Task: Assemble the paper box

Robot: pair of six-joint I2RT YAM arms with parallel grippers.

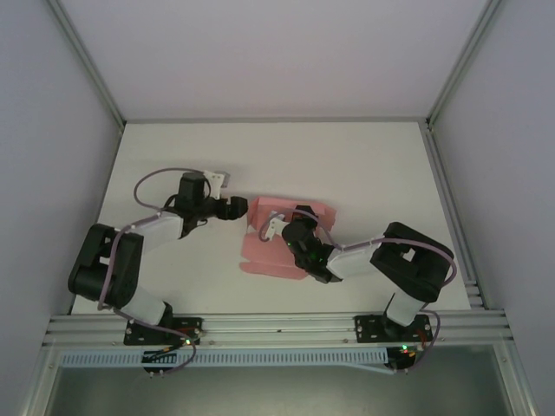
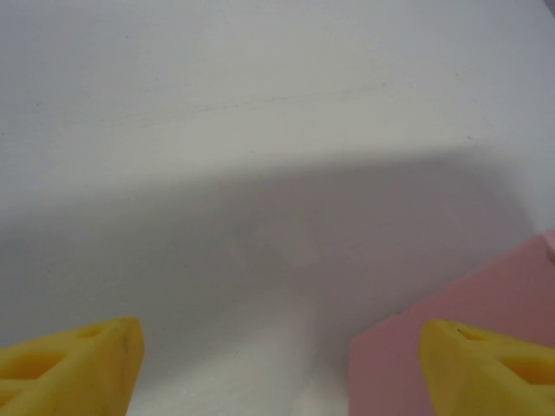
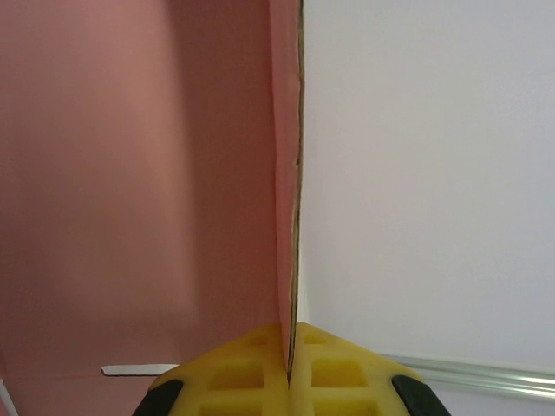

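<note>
The pink paper box lies partly folded on the white table, mid-way between the arms. My right gripper is over it. In the right wrist view that gripper is shut on the edge of an upright pink wall, with the rest of the pink card to the left. My left gripper is at the box's far left corner. Its yellow fingers stand wide apart and open, and a pink corner lies just in front of the right finger.
An aluminium rail runs along the near table edge and another, along the far edge, shows in the right wrist view. Frame posts border the table's sides. Bare white table lies beyond the box.
</note>
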